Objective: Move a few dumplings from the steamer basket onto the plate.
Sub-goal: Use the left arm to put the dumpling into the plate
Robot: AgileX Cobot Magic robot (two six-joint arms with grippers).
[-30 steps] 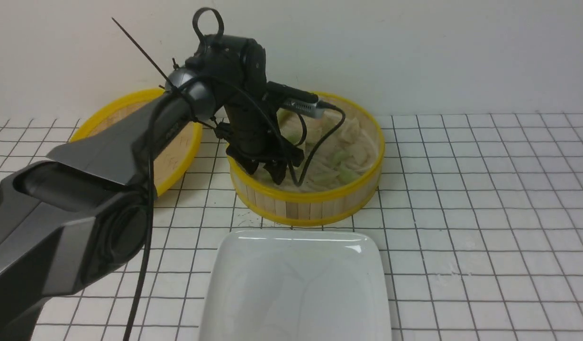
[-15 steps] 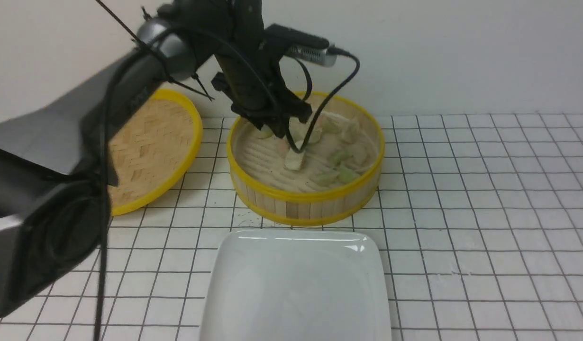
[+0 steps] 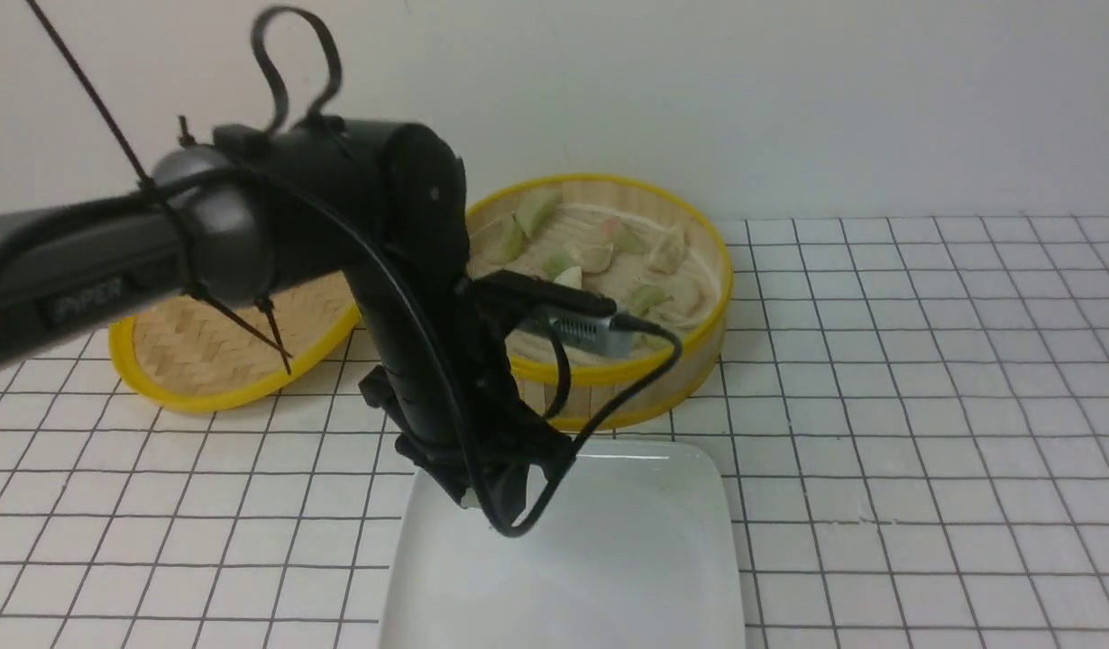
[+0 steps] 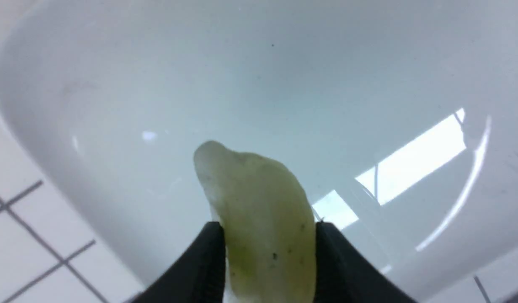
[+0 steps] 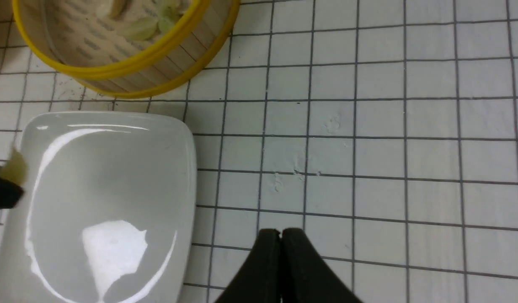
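While the left gripper (image 4: 269, 235) pinches a green dumpling (image 4: 259, 198) low over the plate (image 4: 368, 63), near its corner toward the basket (image 3: 627, 365), the best release looks to be further in from the edge: lower until it nearly touches, spread the jaws, lift straight up. More dumplings (image 3: 600, 257) lie in the basket. The right gripper (image 5: 281, 235) hangs pressed together above the tiles (image 5: 368, 118).

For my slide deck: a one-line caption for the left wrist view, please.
Left gripper pinching a pale green dumpling over the glossy white plate.
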